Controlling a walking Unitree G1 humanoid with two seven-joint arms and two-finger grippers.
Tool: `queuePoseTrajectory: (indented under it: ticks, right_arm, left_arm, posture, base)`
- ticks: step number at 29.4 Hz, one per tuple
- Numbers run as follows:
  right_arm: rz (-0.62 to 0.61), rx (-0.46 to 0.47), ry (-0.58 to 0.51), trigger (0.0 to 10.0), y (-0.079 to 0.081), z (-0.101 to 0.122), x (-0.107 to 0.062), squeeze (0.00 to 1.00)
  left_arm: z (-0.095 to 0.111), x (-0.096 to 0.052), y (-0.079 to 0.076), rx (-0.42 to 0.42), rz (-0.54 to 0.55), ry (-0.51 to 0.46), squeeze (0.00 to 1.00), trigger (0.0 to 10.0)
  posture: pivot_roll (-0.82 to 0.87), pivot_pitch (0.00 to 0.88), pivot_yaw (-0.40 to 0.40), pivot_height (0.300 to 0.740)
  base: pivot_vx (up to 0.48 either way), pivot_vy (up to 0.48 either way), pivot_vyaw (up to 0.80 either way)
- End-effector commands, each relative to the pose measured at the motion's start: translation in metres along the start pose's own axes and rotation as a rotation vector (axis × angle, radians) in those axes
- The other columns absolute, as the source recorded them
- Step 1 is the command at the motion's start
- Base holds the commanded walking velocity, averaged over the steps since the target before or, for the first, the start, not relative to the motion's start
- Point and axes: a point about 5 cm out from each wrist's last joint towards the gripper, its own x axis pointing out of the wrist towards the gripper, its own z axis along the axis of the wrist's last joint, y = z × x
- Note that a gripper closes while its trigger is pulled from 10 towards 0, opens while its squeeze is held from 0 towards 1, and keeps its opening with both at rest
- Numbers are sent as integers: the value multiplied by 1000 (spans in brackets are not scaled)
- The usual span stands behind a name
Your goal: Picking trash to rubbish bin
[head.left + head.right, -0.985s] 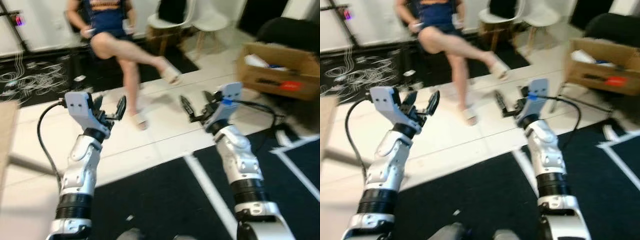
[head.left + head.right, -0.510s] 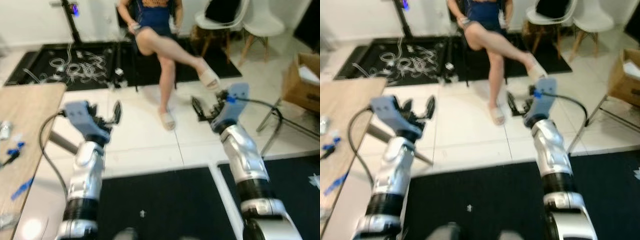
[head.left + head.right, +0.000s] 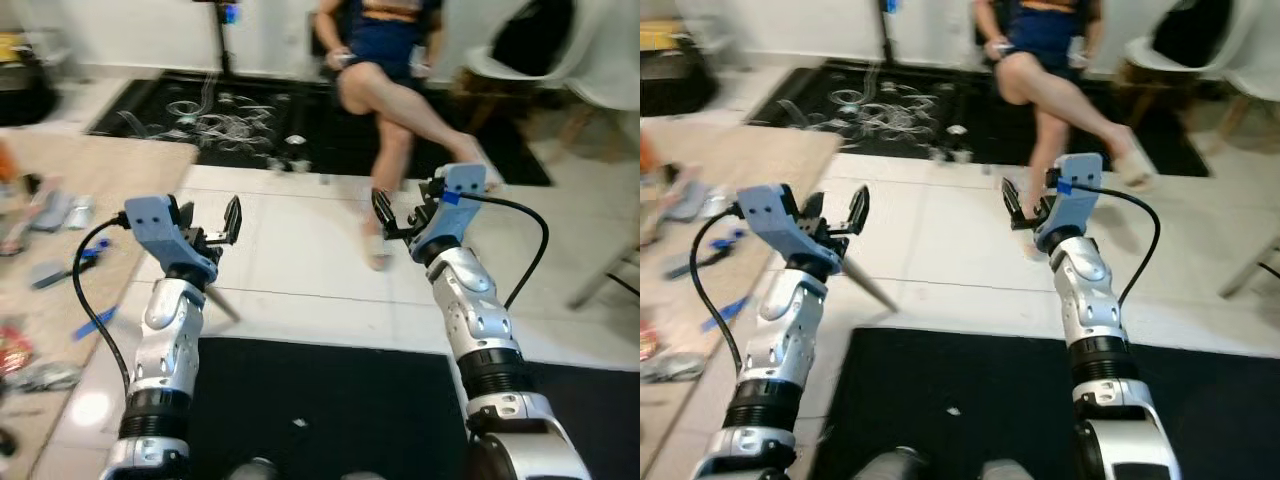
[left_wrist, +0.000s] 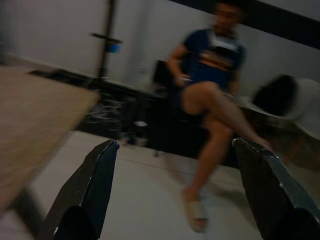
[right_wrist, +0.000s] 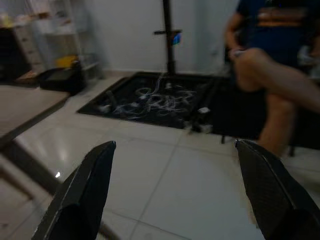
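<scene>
both arms are held out at chest height over white floor tiles, the left pincer [image 3: 212,228] and the right pincer [image 3: 400,215] each spread wide with nothing between the fingers, a carrying posture that keeps them clear of furniture while the robot faces the room. to the robot's left a wooden desk [image 3: 120,170] bears a scatter of small items [image 3: 55,215], blurred wrappers and blue bits among them; these look like the likeliest trash, though the blur leaves it uncertain which piece is meant. a small pale scrap [image 3: 297,423] lies on the dark mat [image 3: 330,400] near the robot's feet. no rubbish bin can be made out. a seated person [image 3: 395,70] with legs crossed sits ahead, beside a tangle of cables [image 3: 225,115] on a black mat.
</scene>
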Motion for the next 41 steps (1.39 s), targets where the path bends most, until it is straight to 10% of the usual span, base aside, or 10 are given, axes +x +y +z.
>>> queuePoseTrajectory:
  ticks: [1,11,22,41]
  right_arm:
    - [-3,0,10,10000,-1,-2,-1,0]
    - [17,-15,2,10000,0,-2,-5,0]
    - [209,-44,-4,10000,-3,1,-60,0]
    - [245,-16,50,10000,-5,-9,-63,0]
  left_arm:
    - [-5,-1,-1,-4,-6,15,0,10000]
    - [-5,-7,-1,39,-13,7,0,10000]
    - [0,-54,-3,157,-10,-8,0,10000]
    - [-9,-50,-19,123,-73,29,0,10000]
  posture:
    - [-76,0,-11,740]
    - [-71,0,-4,740]
    - [-73,0,-26,740]
    - [-78,0,-31,740]
  base:
    - [0,0,738]
    - [0,0,731]
    - [0,0,709]
    - [0,0,706]
